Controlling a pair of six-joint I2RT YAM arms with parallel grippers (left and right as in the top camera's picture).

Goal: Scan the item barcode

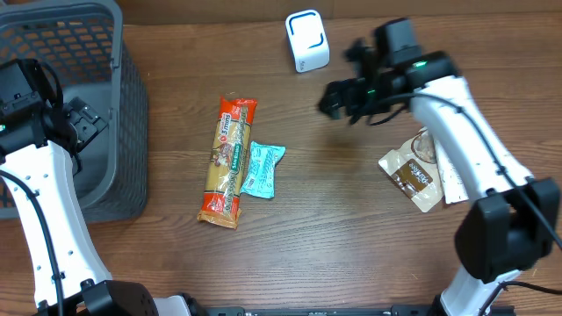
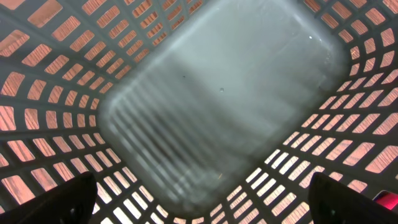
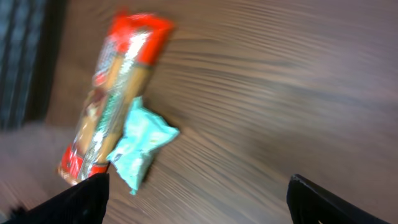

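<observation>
Left end effector [image 2: 199, 198] spread above grey basket [image 1: 132, 132]; right end effector [image 3: 199, 193] spread, empty, over bench [image 1: 334, 228], red packet [image 1: 230, 162] apart

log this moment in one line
left gripper open over basket | right gripper open, empty, above table | orange pack, teal packet ungrasped

I work at what looks like a shop checkout, laid out on a dark wood-grain table [image 1: 334, 237]. A grey plastic lattice shopping basket [image 1: 132, 114] stands at the table's far left corner, and a small white boxy scanner [image 1: 306, 40] sits near the far edge. Packaged groceries lie loose on the wood: a long red-and-gold packet [image 1: 230, 162] mid-table, a teal foil pouch [image 1: 262, 169] against it, and brown-and-cream snack packets [image 1: 414, 175] toward the right edge (printed retail wrappers, lettering too small to read).
</observation>
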